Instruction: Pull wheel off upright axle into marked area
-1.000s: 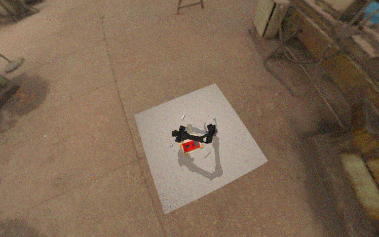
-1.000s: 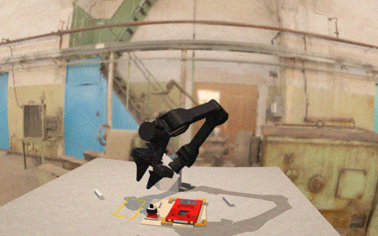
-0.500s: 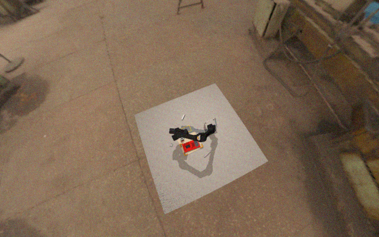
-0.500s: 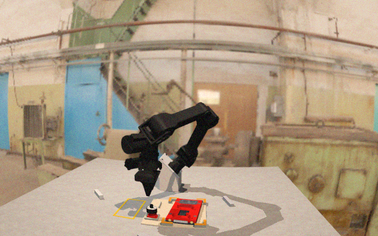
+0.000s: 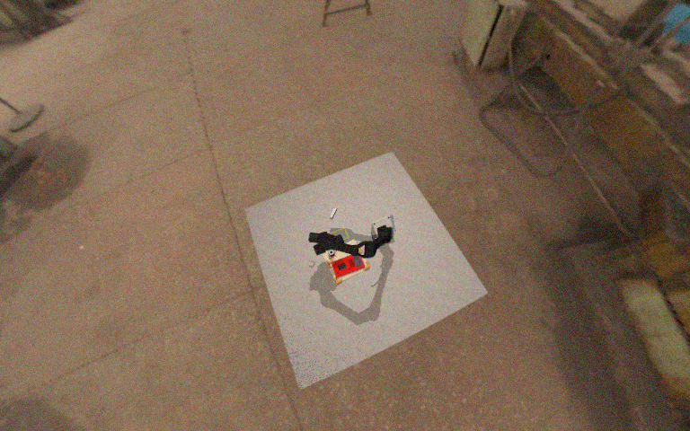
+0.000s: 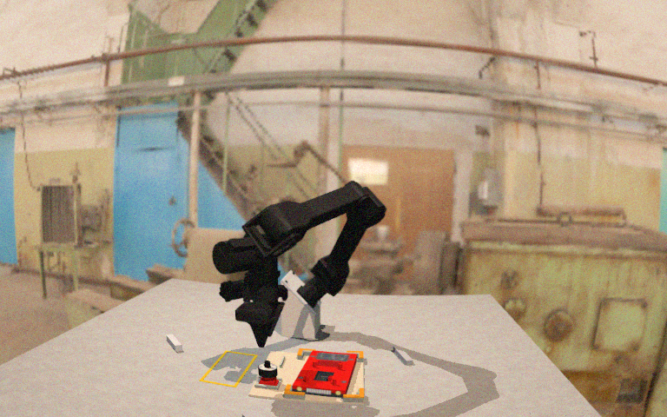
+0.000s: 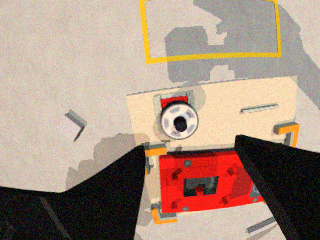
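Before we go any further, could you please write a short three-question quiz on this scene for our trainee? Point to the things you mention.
1. True or false: the wheel (image 6: 267, 370) (image 7: 179, 120) is already inside the yellow outline (image 6: 216, 381) (image 7: 215, 57).
2. Multiple choice: what is the gripper (image 6: 261, 343) (image 7: 191, 147) doing? (a) gripping the wheel, (b) standing open with nothing between its fingers, (c) gripping the red board.
3. Fill in the blank: the flat board (image 5: 347, 266) (image 6: 324, 372) (image 7: 200, 167) with orange corner pieces around it is coloured ____.

Key: 1. false; 2. b; 3. red.
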Robot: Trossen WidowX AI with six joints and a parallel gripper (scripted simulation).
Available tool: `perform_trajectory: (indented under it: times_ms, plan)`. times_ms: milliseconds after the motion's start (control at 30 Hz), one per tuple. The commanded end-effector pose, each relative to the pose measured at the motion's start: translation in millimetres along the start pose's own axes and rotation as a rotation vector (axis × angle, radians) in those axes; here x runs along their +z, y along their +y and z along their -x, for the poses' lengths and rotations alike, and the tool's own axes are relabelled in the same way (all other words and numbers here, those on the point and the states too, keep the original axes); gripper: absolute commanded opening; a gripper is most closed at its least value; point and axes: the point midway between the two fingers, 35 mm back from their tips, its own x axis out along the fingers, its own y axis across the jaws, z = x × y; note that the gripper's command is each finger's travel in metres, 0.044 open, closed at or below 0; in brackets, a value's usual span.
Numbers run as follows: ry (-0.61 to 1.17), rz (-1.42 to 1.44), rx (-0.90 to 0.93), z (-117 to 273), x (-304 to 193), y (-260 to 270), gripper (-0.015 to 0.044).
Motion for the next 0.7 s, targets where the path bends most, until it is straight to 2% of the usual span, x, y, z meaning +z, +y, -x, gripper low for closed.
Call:
perform_trajectory:
  times_ms: [0, 333, 567, 667]
  plan:
    - [0.001, -0.001, 0.004, -11, -1, 1, 0.03]
    - [0.004, 0.0, 0.004, -67, -3, 1, 0.03]
    - [0.005, 0.0, 0.004, -72, -4, 0, 0.03]
    - [0.002, 0.006, 0.0, -68, -5, 0, 0.0221]
